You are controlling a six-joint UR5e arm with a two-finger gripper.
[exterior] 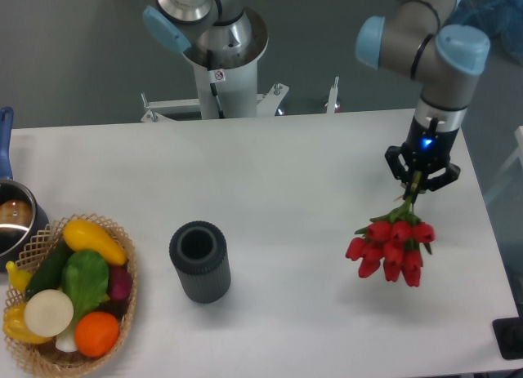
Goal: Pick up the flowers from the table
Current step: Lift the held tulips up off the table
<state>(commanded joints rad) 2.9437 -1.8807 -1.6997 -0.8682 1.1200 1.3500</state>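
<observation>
So, the gripper (pixel 422 180) sits at about 3 o'clock on the table (pixel 270 182), near the right edge, pointing down, w/ its fingers closed on the green stems of the flowers (pixel 392 246). Jaws look nearly shut, only the thin stem bundle between them. The red tulip heads hang just below the gripper toward 6 o'clock, clustered together, blooms down. Can't tell for sure whether the heads are clear of the tabletop or brushing it; no distinct shadow gap shows from this overhead view.

Handling, as a guess: the bunch looks v. light, so weight is no issue. Stems are thin and prob. bendy, so the heads will swing and droop w/ any quick move. Grip is on the stems near the top of the bunch, which seems the right spot, since squeezing the blooms would crush them. Thin smooth stems could slip or pivot between the fingers, so a firm pinch and a slow straight lift seem wise.

Elsewhere: a dark ribbed cylinder cup (pixel 200 261) stands upright around 7 o'clock of the table centre, well apart from the flowers. A wicker basket of vegetables (pixel 69 296) sits at the far 8 o'clock corner, w/ a pot (pixel 15 217) just beside it at the left edge.
</observation>
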